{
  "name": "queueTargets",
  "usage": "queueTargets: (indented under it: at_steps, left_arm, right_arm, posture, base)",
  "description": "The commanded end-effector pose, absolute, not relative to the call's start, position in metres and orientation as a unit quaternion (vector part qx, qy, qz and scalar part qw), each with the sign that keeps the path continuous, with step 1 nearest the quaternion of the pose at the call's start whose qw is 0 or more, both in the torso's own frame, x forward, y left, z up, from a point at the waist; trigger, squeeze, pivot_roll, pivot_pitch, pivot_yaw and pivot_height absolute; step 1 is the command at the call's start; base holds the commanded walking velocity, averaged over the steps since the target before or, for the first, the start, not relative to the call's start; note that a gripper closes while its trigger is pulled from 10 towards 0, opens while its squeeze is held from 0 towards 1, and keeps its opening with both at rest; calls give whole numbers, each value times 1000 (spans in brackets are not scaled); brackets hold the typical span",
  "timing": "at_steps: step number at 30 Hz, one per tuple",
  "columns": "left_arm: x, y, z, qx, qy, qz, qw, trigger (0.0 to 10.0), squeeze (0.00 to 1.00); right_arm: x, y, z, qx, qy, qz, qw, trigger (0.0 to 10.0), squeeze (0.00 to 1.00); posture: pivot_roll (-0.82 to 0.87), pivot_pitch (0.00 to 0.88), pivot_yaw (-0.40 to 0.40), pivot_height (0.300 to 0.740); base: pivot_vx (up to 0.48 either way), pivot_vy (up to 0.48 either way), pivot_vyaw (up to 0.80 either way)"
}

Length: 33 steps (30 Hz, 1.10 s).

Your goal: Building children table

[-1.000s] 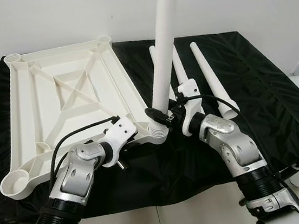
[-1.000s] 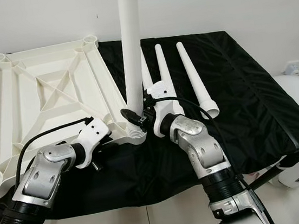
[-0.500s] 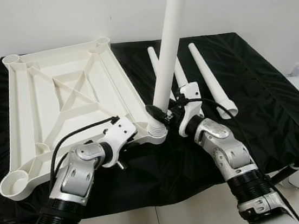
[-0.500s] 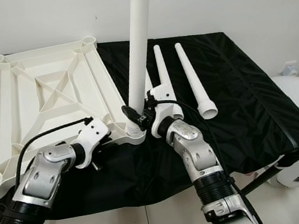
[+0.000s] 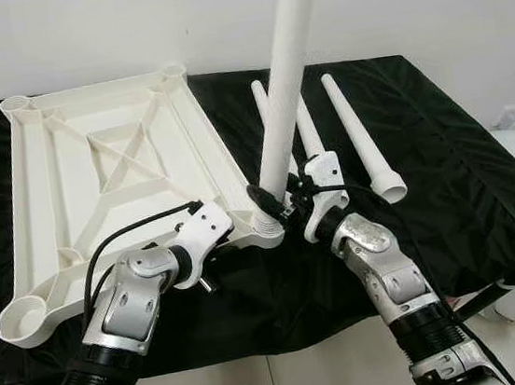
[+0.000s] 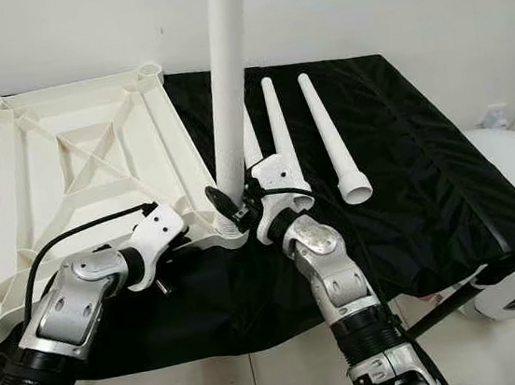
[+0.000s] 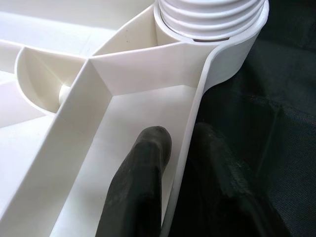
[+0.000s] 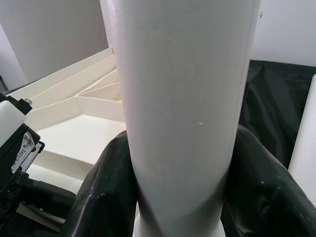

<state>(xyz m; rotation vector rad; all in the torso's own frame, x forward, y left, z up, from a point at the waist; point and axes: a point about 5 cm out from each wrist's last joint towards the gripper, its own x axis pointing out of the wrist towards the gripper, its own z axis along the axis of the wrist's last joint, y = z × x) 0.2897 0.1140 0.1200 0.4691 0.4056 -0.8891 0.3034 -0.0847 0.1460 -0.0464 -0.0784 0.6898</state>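
- White plastic ribbed tabletop (image 5: pixel 106 183), upside down on black-draped bench (image 5: pixel 461 167).
- Left claw (image 7: pixel 170 163) clamped on tabletop rim.
- Right claw (image 8: pixel 180 197) clamped on tall white plastic leg (image 5: pixel 286 76), standing in near corner socket (image 5: pixel 267 229).

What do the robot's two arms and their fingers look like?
Both arms are silver metal with rounded joints and black ribbed rings near the lower end. Each wrist carries a white housing. A black cable loops along the left arm; another runs over the right arm. The fingers are long, black and matte with rounded tips.
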Motion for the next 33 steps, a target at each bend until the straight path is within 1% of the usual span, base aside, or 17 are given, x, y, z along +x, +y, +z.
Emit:
queueTargets:
  at_steps: [1, 10, 12, 18, 33]
  left_arm:
    - [291, 119, 118, 220, 189, -373, 881, 10000, 0]
    - [291, 119, 118, 220, 190, -373, 881, 10000, 0]
    - [291, 119, 118, 220, 189, -372, 882, 10000, 0]
    - [291, 120, 118, 222, 189, -372, 881, 10000, 0]
    - [289, 120, 118, 221, 191, -371, 881, 10000, 0]
  right_arm:
    - [300, -99, 112, -48, 45, 314, 947, 10000, 0]
    - [301, -104, 107, -40, 51, 299, 952, 10000, 0]
    - [304, -108, 103, -27, 60, 276, 959, 10000, 0]
    - [306, -110, 102, -25, 59, 259, 964, 10000, 0]
    - [305, -108, 101, -31, 53, 260, 964, 10000, 0]
  posture:
    - [39, 33, -71, 740]
    - [37, 36, -69, 740]
    - [35, 37, -68, 740]
    - [35, 41, -67, 740]
    - [39, 46, -70, 740]
  base:
    - [0, 0, 0]
    - [0, 0, 0]
    - [0, 0, 0]
    - [0, 0, 0]
    - [0, 0, 0]
